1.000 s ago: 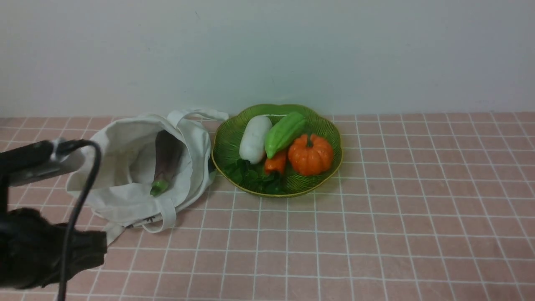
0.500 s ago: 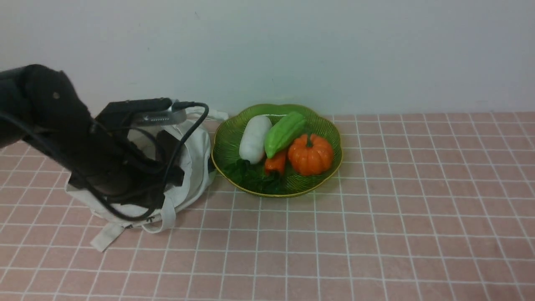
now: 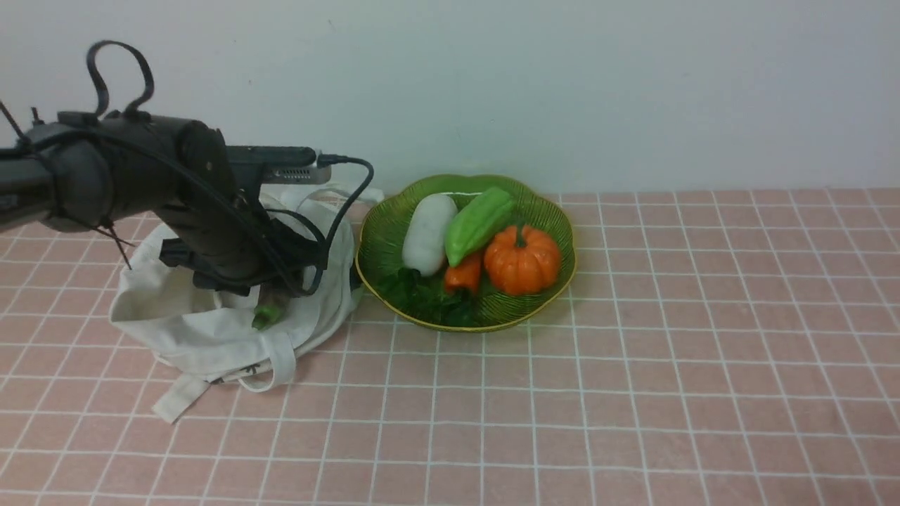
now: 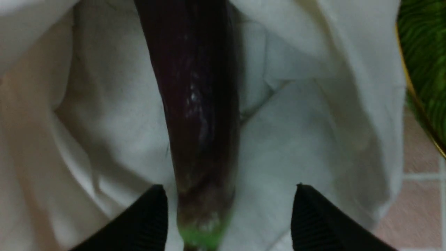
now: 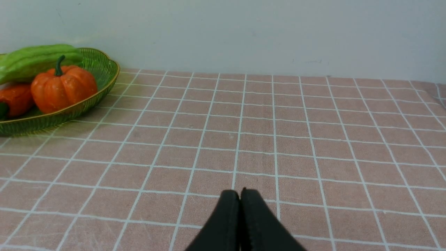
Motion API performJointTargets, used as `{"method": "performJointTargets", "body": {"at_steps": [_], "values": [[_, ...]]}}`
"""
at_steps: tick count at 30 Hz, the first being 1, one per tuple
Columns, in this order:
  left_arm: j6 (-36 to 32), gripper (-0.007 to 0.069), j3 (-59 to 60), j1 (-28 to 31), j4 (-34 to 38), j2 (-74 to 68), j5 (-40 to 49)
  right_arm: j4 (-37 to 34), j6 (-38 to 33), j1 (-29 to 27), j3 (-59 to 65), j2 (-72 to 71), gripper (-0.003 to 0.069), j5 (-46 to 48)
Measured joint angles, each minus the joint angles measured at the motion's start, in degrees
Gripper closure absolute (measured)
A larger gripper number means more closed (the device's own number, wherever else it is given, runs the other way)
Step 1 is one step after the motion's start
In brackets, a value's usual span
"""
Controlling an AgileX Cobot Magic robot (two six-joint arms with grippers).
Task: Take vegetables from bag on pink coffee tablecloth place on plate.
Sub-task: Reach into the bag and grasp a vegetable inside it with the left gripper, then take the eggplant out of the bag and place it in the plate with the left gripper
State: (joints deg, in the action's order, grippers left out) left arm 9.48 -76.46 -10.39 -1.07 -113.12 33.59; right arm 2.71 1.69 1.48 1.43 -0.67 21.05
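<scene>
A: Where's the eggplant [image 4: 198, 104]?

B: In the bag [image 3: 211, 337], lying lengthwise on the cloth inside its open mouth. From the front, the left arm [image 3: 140, 190] reaches over the bag and covers most of it. Only the green stem end shows, pointing toward the camera.

A: Does the left gripper [image 4: 230, 193] have it?

B: No. Its jaws stand wide, with one black finger [image 4: 146, 219] on each side of the stem end. One finger is just beside the eggplant and the other is well apart from it, with bag cloth showing between.

A: And the right gripper [image 5: 240, 195]?

B: Closed on nothing, fingers pressed together, low over bare tablecloth [image 5: 313, 139].

A: The plate [image 3: 555, 218]?

B: On the tablecloth, just right of the bag. I can't tell whether its rim touches the cloth. It holds a white radish [image 3: 429, 232] and a green gourd [image 3: 478, 223] side by side, with a pumpkin [image 3: 522, 260] to their right. An orange pepper [image 3: 463, 274] sits between radish and pumpkin, and dark leaves [image 3: 422, 295] lie at the near edge.

A: Anything else about the bag?

B: One strap [image 3: 176, 400] trails flat on the tablecloth at its near corner. A black cable [image 3: 351, 190] loops from the left wrist above the bag's mouth.
</scene>
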Motion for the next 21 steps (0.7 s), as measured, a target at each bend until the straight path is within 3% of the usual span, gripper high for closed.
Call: {"method": "performJointTargets", "body": {"at_steps": [4,8,9,15,19,21], "values": [[0.11,0.0176,-0.06,0.0,-1.19,-3.27,-3.03,0.0,0.0,0.0,0.0,0.0,0.0673,0.0],[0.53,0.0317,-0.12,-0.24,-1.24,-4.61,-2.43,0.0,0.0,0.0,0.0,0.0,0.0673,0.0],[0.53,0.0404,-0.17,-0.61,-1.94,-4.09,-0.09,0.0,0.0,0.0,0.0,0.0,0.0673,0.0],[-0.05,0.0394,-0.17,-2.54,-2.71,4.73,16.03,0.0,0.0,0.0,0.0,0.0,0.0673,0.0],[-0.35,0.0394,-0.17,-2.6,-2.58,14.03,33.1,0.0,0.0,0.0,0.0,0.0,0.0673,0.0],[-0.35,0.0394,-0.17,-2.6,-2.07,16.73,35.33,0.0,0.0,0.0,0.0,0.0,0.0673,0.0]]}}
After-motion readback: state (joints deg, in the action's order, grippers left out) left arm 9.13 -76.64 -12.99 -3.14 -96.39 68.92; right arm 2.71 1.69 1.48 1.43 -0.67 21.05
